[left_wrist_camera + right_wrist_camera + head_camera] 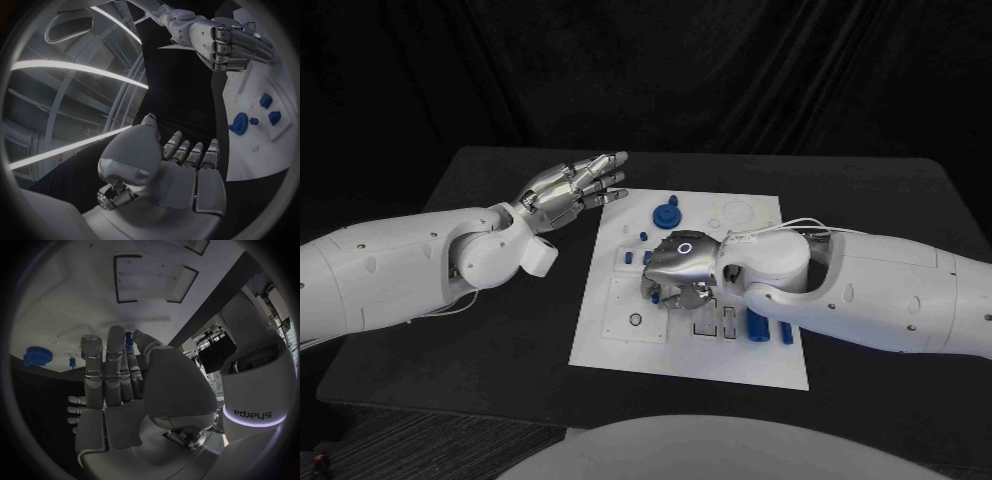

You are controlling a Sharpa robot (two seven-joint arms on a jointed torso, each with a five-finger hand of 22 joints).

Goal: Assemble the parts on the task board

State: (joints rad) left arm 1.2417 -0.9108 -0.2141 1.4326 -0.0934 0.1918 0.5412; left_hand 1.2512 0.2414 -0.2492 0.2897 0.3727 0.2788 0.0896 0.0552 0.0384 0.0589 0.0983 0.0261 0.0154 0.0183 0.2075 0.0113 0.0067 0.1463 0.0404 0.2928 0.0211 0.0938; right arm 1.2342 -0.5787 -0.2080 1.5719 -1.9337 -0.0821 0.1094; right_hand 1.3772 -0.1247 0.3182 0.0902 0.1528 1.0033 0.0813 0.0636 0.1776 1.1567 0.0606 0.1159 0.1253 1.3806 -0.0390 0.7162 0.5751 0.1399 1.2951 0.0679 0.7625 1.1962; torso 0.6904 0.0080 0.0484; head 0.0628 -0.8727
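My right hand (679, 272) is down over the middle of the task board (764, 362), fingers reaching at the small blue parts (759, 327) by the slots. A blue piece (129, 339) sits at my fingertips, but I cannot tell if it's pinched. My left hand (568, 188) hovers off the board's far left corner, fingers apart, holding nothing. The blue round part (669, 213) lies near the board's far edge. Step looks like seating a small part. Next: let go of the blue piece, move away.
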